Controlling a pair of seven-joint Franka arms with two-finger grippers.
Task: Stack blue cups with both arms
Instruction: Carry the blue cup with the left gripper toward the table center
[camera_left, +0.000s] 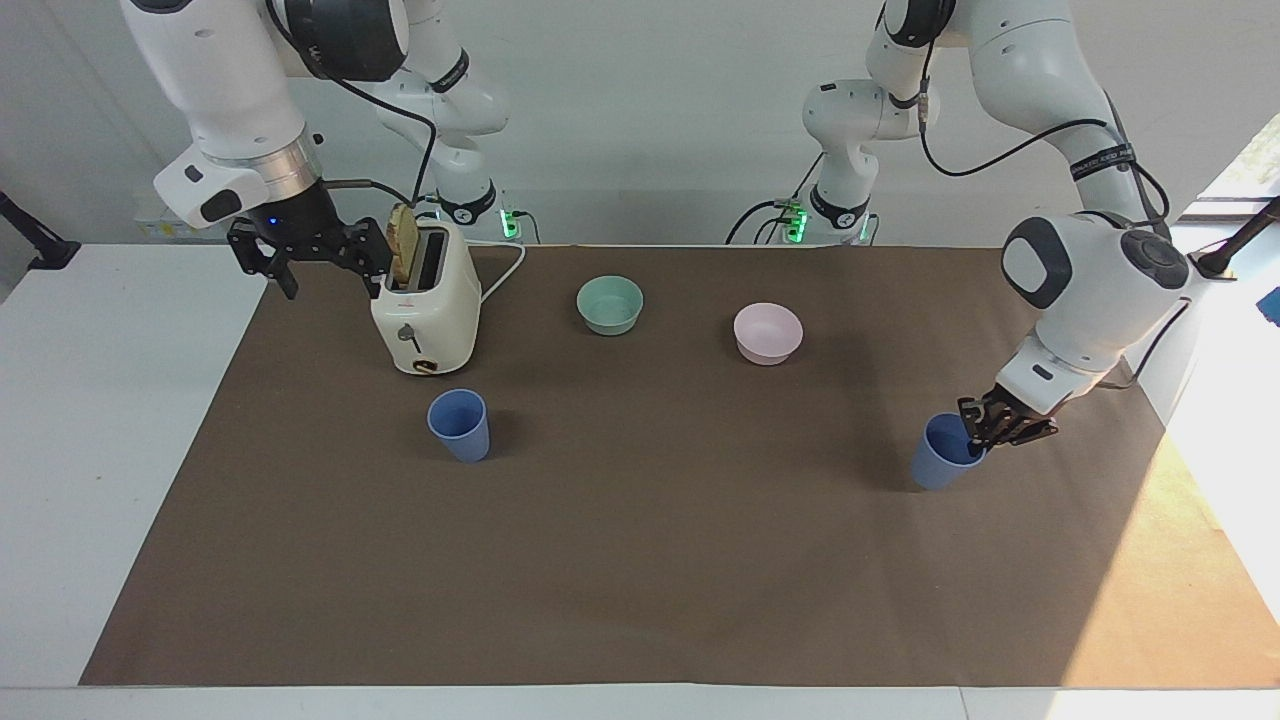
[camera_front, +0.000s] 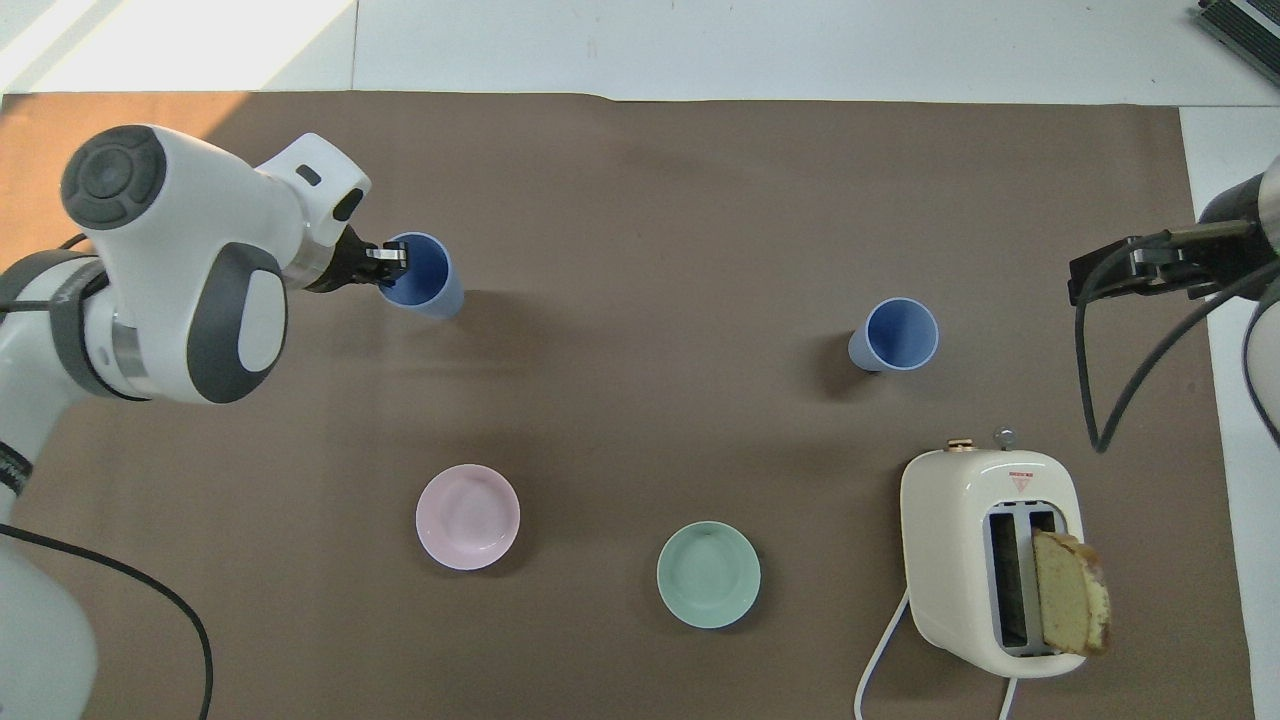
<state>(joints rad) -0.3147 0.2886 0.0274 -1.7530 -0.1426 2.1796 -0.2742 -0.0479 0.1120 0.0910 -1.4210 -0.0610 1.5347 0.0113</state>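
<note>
Facing view: left gripper (camera_left: 985, 428) pinches the rim of one blue cup (camera_left: 937, 456) at the left arm's end of the brown mat (camera_left: 640, 580).
One finger sits inside the cup's mouth, one outside, and the cup tilts, mouth tipped toward the gripper; whether its base touches the mat cannot be told. Overhead, that gripper (camera_front: 385, 266) and held cup (camera_front: 425, 277) appear, the open mouth showing. The second blue cup (camera_left: 459, 424) stands upright, mouth up, beside the toaster (camera_left: 425, 300), farther from the robots. The right gripper (camera_left: 315, 255) waits, fingers spread, beside the toaster.
</note>
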